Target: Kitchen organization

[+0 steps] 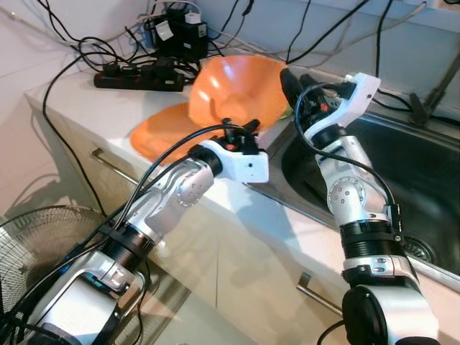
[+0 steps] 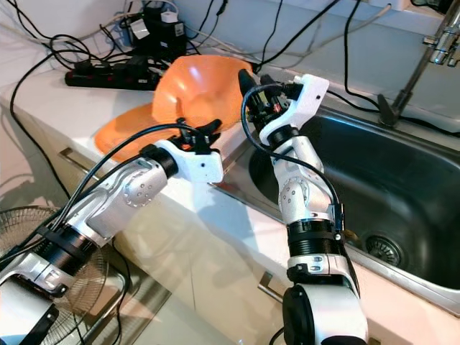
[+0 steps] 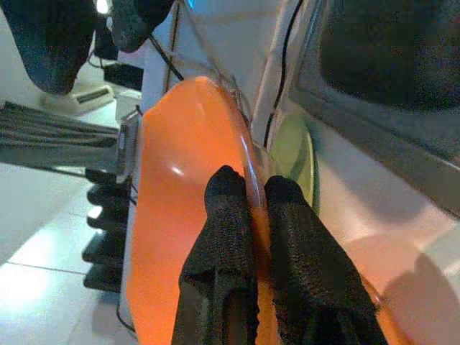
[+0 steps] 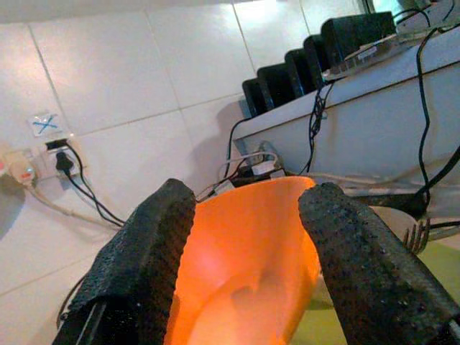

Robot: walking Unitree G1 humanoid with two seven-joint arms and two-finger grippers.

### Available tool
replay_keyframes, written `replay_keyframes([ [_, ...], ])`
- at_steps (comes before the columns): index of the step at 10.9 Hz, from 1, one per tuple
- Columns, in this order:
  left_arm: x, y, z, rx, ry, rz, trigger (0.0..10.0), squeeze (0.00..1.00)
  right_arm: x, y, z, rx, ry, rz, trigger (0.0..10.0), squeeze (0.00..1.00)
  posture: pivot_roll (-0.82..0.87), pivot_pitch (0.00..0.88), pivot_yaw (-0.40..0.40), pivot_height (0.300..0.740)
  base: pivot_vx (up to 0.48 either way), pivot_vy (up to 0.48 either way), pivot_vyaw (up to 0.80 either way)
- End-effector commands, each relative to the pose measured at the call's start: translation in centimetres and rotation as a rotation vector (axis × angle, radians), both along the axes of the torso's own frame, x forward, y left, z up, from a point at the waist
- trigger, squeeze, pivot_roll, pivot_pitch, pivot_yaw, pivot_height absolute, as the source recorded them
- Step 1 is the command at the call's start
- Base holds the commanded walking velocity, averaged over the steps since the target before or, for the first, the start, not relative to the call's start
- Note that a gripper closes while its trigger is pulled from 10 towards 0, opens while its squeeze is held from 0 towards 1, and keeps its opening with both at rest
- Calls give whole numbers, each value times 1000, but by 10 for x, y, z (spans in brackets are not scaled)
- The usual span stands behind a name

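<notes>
An orange bowl [image 1: 237, 86] is held up tilted above the white counter [image 1: 86, 108], its hollow facing me. Beside it to the left an orange plate [image 1: 159, 131] lies flat. My left gripper [image 1: 241, 128] is at the bowl's lower rim. In the left wrist view its fingers [image 3: 228, 198] are shut on the orange rim [image 3: 248, 154]. My right gripper [image 1: 296, 79] is open at the bowl's right edge, next to the sink. In the right wrist view the bowl [image 4: 248, 259] lies between and beyond its spread fingers [image 4: 154, 230].
A steel sink [image 1: 417, 172] with a drain lies to the right, a faucet [image 2: 431, 57] behind it. A black power strip [image 1: 136, 75] and tangled cables sit at the counter's back. A fan [image 1: 43, 237] stands on the floor at the left. Cabinet handles [image 1: 316, 291] face me.
</notes>
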State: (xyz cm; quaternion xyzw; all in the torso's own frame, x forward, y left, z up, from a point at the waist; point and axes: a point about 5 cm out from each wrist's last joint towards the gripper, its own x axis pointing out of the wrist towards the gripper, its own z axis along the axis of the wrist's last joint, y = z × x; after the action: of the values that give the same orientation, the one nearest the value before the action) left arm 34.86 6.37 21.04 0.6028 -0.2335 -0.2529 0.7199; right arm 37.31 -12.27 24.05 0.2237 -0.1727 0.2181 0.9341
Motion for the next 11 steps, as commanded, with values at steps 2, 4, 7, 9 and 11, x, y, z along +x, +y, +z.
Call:
replay_keyframes([
  [2,0,-7,17,24,-88,-30,10000,0,-2,0,-3,4,20,7,10000,0,207,0,-11,740,0,0,0],
  [4,-1,-8,20,42,-121,-32,10000,0,-2,1,-4,-4,28,7,10000,0,209,0,-15,740,0,0,0],
  [7,-2,-9,29,31,-198,-34,10000,0,0,-1,-9,-11,53,-11,10000,0,212,0,-18,740,0,0,0],
  [9,-4,-10,27,29,-200,-41,10000,0,1,-4,-9,-2,56,-35,10000,0,213,0,-19,740,0,0,0],
  [11,-6,-11,31,19,-225,-56,10000,0,2,-4,-11,-1,67,-39,10000,0,217,0,-20,740,0,0,0],
])
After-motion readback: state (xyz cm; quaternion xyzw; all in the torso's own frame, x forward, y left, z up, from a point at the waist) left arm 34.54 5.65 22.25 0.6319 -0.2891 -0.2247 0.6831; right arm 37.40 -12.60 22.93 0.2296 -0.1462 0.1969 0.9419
